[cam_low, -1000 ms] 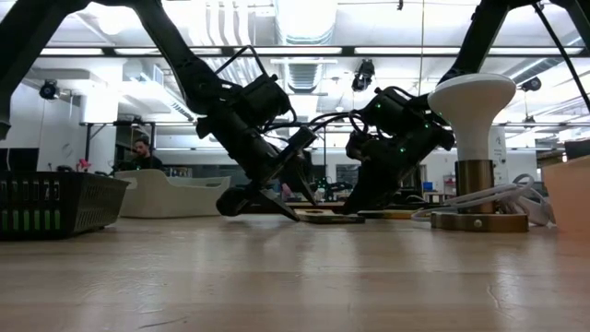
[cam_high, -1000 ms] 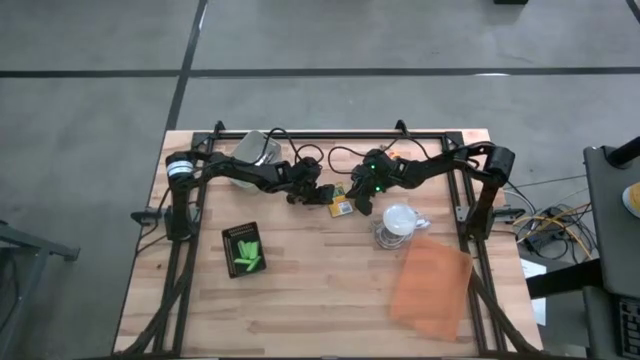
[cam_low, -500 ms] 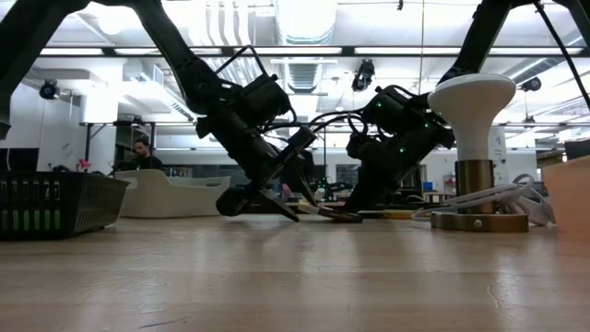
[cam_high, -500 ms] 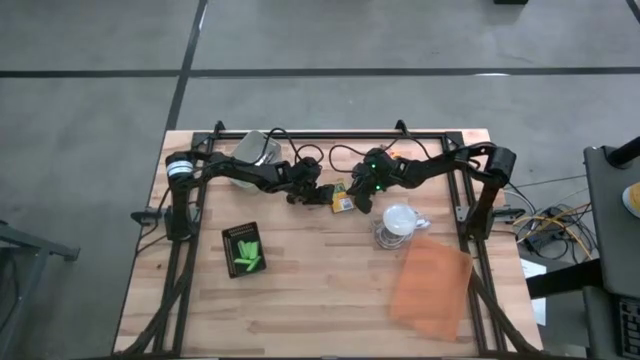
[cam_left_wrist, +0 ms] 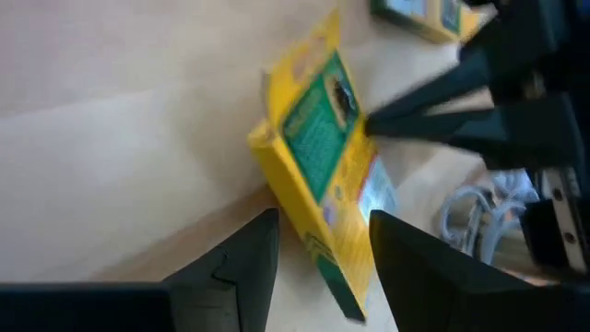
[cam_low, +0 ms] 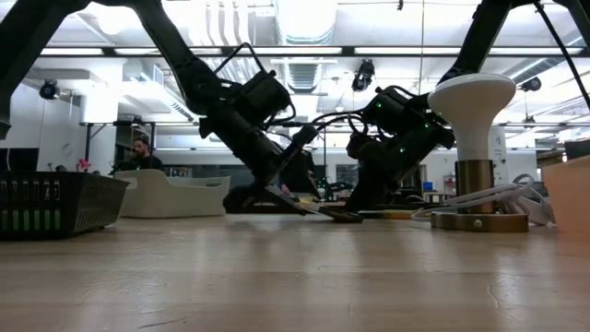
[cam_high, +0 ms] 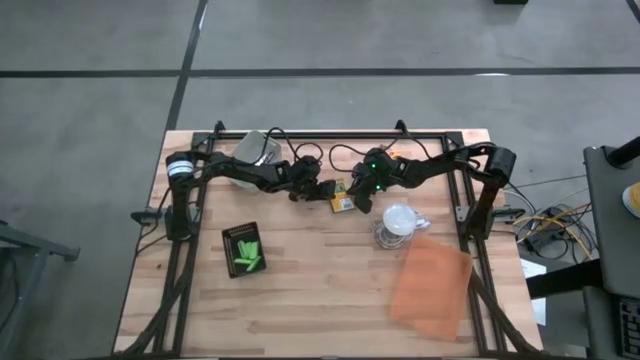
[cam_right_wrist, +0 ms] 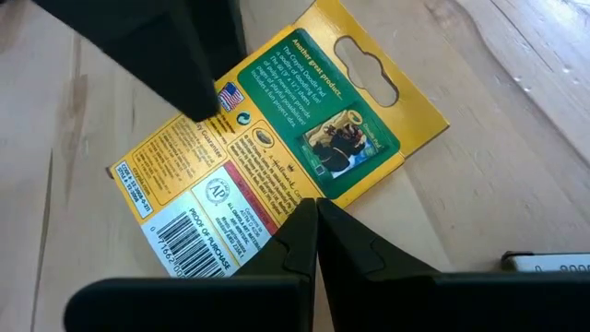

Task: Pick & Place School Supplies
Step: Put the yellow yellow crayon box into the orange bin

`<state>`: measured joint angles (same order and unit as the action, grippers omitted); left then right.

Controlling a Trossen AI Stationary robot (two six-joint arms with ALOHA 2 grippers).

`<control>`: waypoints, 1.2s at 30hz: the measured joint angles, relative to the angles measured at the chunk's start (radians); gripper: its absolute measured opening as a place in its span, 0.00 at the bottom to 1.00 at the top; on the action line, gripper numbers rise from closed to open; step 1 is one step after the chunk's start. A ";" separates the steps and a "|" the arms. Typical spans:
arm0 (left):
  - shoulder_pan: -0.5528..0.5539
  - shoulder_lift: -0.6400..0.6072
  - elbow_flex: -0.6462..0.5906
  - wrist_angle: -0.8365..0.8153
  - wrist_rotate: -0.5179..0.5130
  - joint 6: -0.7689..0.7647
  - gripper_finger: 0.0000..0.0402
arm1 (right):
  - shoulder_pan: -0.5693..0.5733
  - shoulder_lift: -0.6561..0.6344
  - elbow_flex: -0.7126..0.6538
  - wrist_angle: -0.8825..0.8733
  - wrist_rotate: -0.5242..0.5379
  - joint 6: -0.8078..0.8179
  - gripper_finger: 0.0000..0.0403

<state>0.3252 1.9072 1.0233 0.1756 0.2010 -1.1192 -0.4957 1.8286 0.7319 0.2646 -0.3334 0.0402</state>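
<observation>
Straddling one edge of the tilted yellow box [cam_left_wrist: 324,184], the left gripper [cam_left_wrist: 318,244] stands spread; the right gripper [cam_right_wrist: 314,228], fingertips pressed together, touches its opposite side.

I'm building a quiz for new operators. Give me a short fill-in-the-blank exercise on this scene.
1. The right gripper has its fingers ____ and presses on the yellow box.
2. The left gripper has its fingers ____ around that box's edge.
3. The black tray holds bright ____ sticks.
4. The translucent orange sheet lies on the table's ____ side.

Missing words: shut; open; green; right
</observation>
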 joint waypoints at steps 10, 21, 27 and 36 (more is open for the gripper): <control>0.000 0.000 0.000 0.000 -0.020 -0.004 0.44 | 0.000 0.000 0.000 0.001 -0.002 0.002 0.02; 0.000 0.034 0.000 0.101 0.014 -0.007 0.44 | 0.000 0.000 0.000 0.001 -0.004 0.002 0.02; 0.000 0.035 0.000 0.093 0.015 -0.009 0.40 | 0.000 0.000 0.000 0.001 -0.004 0.002 0.02; 0.000 0.035 0.001 0.095 0.017 -0.018 0.13 | 0.000 0.000 0.000 0.002 -0.004 0.002 0.02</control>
<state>0.3257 1.9419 1.0241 0.2705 0.2176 -1.1367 -0.4953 1.8282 0.7319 0.2668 -0.3374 0.0418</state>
